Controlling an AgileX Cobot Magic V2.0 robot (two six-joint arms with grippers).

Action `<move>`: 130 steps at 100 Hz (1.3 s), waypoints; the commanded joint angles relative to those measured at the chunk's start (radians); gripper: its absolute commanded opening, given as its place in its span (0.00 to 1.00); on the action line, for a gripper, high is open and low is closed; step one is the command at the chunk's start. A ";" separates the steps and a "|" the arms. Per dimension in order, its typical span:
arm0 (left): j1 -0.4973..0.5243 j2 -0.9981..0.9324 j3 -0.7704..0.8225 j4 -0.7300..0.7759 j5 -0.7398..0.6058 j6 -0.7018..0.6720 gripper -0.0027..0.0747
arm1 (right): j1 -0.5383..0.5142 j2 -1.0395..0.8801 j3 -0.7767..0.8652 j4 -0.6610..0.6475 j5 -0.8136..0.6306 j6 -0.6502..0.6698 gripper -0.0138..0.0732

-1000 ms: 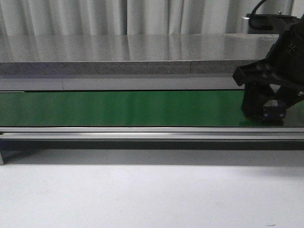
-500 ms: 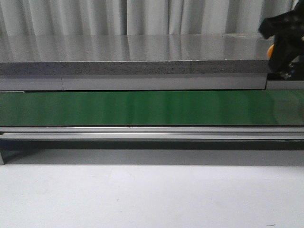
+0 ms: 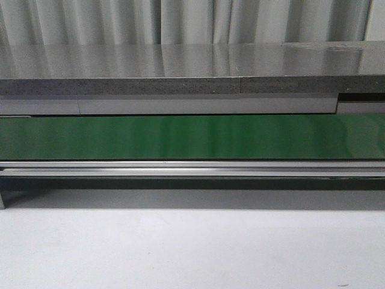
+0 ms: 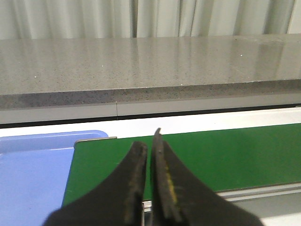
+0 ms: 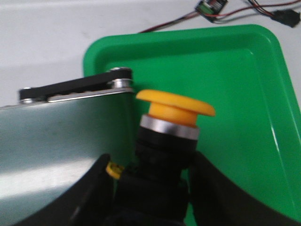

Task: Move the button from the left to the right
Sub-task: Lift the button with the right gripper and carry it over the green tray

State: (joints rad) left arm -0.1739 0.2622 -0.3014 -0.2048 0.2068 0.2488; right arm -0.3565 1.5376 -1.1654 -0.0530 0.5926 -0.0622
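Right wrist view: right gripper clamps the yellow-capped, dark-bodied button above the green plastic tray; release remains; left gripper closed, empty.

Our left arm's black two-fingered gripper hangs over the near end of a glossy green conveyor belt, its curved fingers pressed together with only a hairline gap between the tips and nothing held. A pale blue plastic tray lies just beside the belt's end. Beyond both runs a long speckled grey stone-look counter, backed by pleated whitish curtains.
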 commanded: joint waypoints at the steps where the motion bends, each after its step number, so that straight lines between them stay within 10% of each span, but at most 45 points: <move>1: -0.008 0.011 -0.029 -0.009 -0.087 -0.004 0.04 | -0.051 0.005 -0.033 -0.027 -0.075 -0.009 0.28; 64: -0.008 0.011 -0.029 -0.009 -0.087 -0.004 0.04 | -0.118 0.202 -0.033 -0.008 -0.073 -0.009 0.28; 102: -0.008 0.011 -0.029 -0.009 -0.087 -0.004 0.04 | -0.118 0.202 -0.033 0.060 -0.076 -0.009 0.60; 130: -0.008 0.011 -0.029 -0.009 -0.087 -0.004 0.04 | -0.118 0.198 -0.033 0.061 -0.075 -0.007 0.65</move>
State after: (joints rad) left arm -0.1739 0.2622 -0.3014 -0.2048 0.2068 0.2488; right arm -0.4706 1.7870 -1.1669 0.0073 0.5548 -0.0638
